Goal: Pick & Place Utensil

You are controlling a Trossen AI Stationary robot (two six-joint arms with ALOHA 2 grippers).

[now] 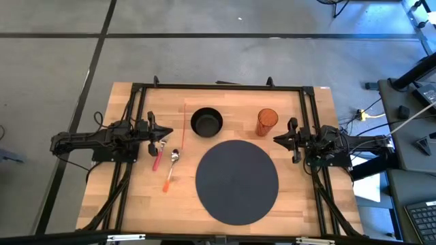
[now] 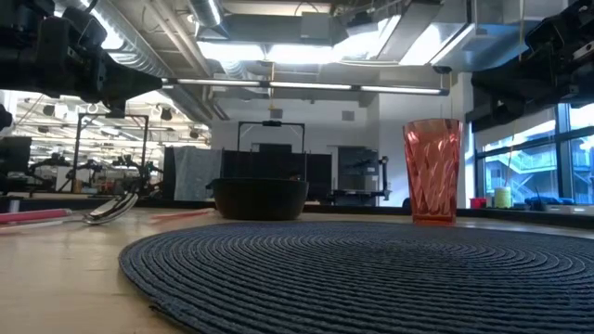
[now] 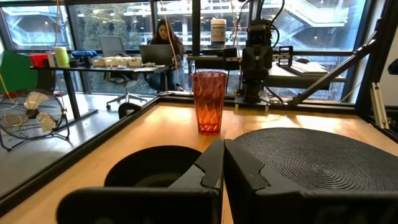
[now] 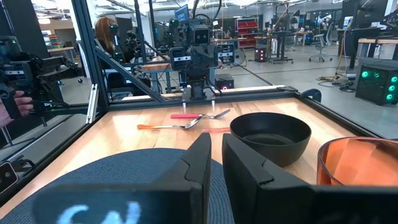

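While both arms wait at the table (image 1: 136,204) sides, left gripper (image 1: 165,133) and right gripper (image 1: 277,139) have fingers together, holding nothing. Two utensils lie left of the round dark placemat (image 1: 237,181): pink-handled fork (image 1: 159,155), orange-handled spoon (image 1: 171,171). Black bowl (image 1: 206,122) and orange tumbler (image 1: 266,122) stand behind the placemat.
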